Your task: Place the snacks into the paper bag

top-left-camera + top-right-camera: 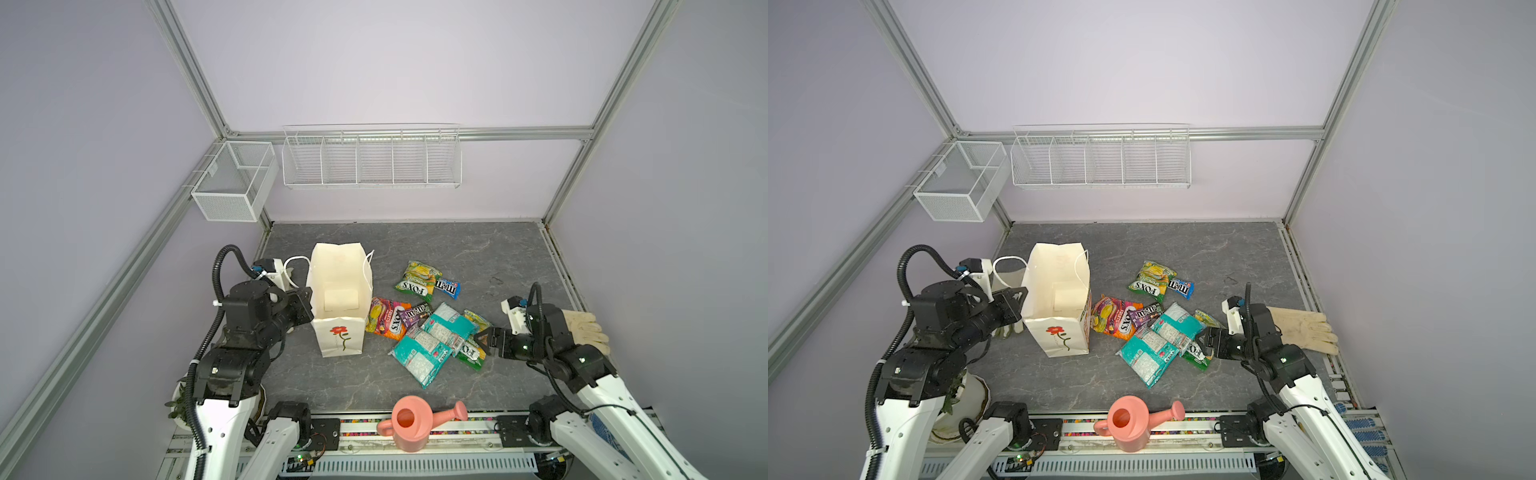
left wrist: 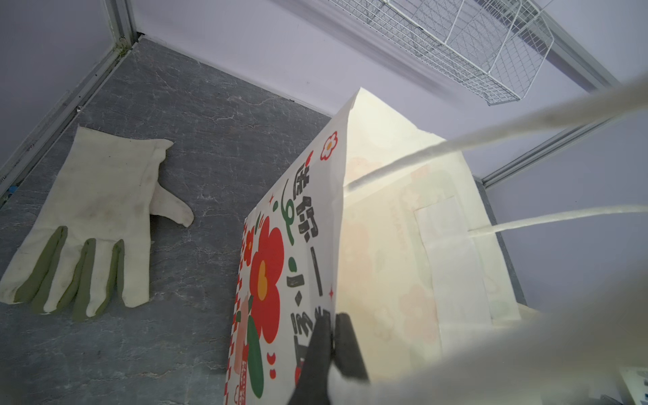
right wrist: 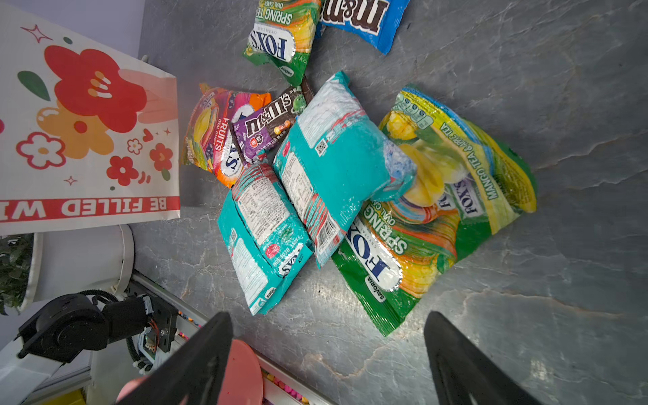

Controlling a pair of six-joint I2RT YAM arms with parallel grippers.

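Beside snack pile (image 1: 432, 336) — right gripper (image 3: 328, 317) open, empty.
Left gripper (image 2: 332, 328) pinches cream paper bag (image 2: 385, 245) rim; glossy green-yellow packet (image 3: 438, 228) could slip.

We are looking into a robotics lab cell: aluminium frame posts (image 1: 192, 70) and plain lilac panels (image 1: 395, 62) are boxing in a grey table (image 1: 478, 249), white wire baskets (image 1: 372, 160) are hanging above the table's far edge, and two white-and-black robot arms (image 1: 615, 399) are rising from a rail (image 1: 482, 434) along its near edge.

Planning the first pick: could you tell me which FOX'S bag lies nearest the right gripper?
The green-yellow FOX'S bag under a teal pack, beside the right gripper; others lie farther.
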